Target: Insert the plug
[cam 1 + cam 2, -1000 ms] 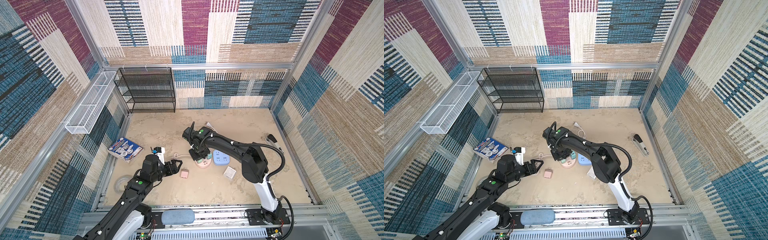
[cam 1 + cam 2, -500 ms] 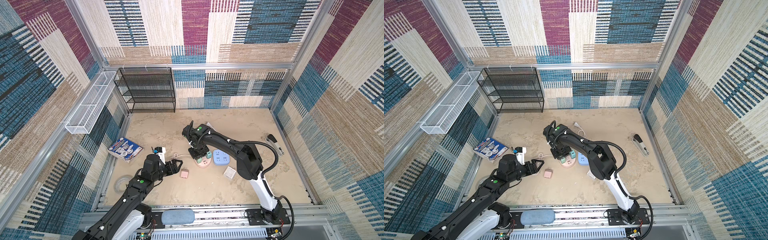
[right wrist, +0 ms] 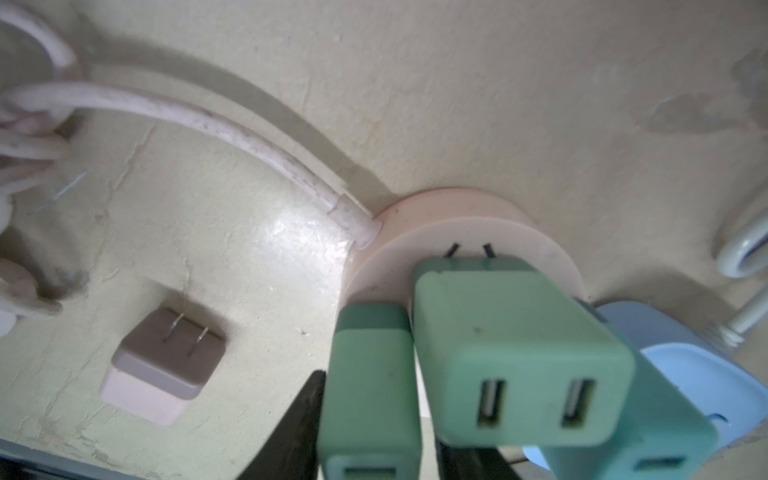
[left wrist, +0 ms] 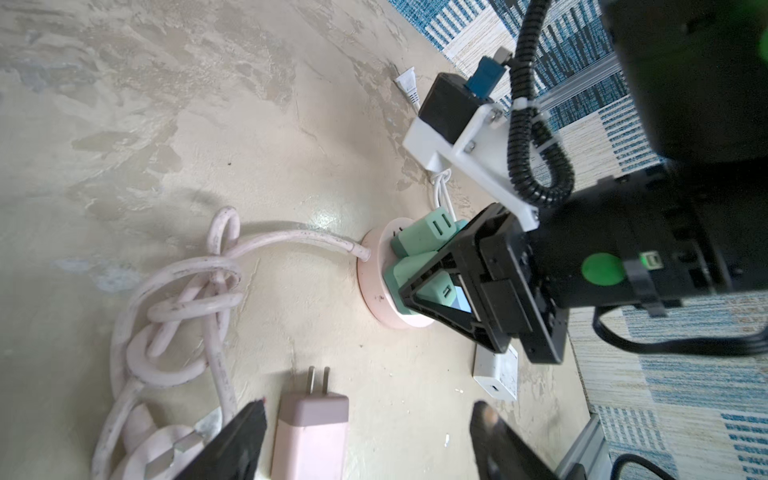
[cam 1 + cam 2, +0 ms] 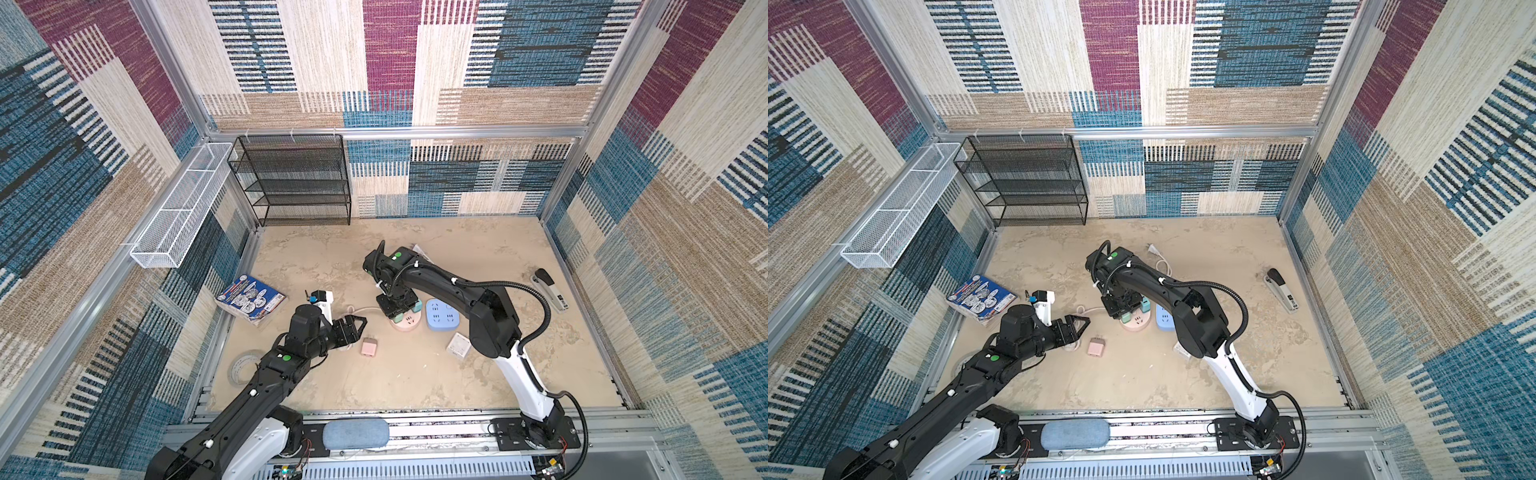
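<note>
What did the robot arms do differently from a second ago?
The right gripper loosened. Its jaws had squeezed the green plug on the round pink socket, and now a small gap shows beside the plug. That arm's elbow also seems to have swung slightly toward the left arm. The left gripper stayed open near the pink charger. The socket and charger did not move.

Twin overhead views (wrist cameras close)

This is a robotics lab test cell. Silver aluminium frame bars point(image 5: 415, 133) hold walls of blue, maroon and beige patchwork woven carpet point(image 5: 386, 50). The black-and-white left arm point(image 5: 257, 384) and right arm point(image 5: 521, 368) are bolted to a slotted metal base rail point(image 5: 436, 430).
</note>
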Tool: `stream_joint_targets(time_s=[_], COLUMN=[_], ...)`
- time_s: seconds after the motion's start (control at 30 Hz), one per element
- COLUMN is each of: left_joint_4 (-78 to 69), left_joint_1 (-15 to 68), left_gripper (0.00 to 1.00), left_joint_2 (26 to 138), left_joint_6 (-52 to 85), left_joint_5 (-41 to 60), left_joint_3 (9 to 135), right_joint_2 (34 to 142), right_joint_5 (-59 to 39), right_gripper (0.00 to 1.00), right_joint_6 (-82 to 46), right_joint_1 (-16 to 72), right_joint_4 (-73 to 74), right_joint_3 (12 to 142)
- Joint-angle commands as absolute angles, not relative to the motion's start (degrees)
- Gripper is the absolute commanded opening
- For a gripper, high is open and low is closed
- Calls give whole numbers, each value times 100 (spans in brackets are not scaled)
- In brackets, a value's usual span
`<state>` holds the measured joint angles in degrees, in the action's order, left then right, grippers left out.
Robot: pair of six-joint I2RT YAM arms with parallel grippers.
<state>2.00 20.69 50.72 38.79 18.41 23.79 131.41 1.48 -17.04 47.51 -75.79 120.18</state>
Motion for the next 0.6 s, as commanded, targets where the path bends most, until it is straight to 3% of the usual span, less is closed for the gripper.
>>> stream_joint_targets(time_s=[0.0, 0.27, 0.4, 0.57], left_joint_4=[167, 356, 487, 558], left_joint_1=[2065, 2065, 2065, 2065], left_gripper=[82, 82, 82, 82], left_joint_2=[5074, 5057, 5109, 5149], left_joint_6=[3884, 3850, 3791, 3748], left_joint_5=[1894, 1872, 1830, 1810], left_joint_3=[2471, 2635, 2756, 2855], right_joint_2=[12827, 12176, 12216, 12393], right_joint_5=[420, 584, 703, 685], right_gripper=[55, 53, 26, 16], right_joint_6=[-1834, -1854, -1733, -1583], right_joint_1=[4770, 4774, 4696, 4560], right_joint_4=[-7369, -7014, -6768, -6571], right_joint_3=[11933, 11537, 11524, 11537])
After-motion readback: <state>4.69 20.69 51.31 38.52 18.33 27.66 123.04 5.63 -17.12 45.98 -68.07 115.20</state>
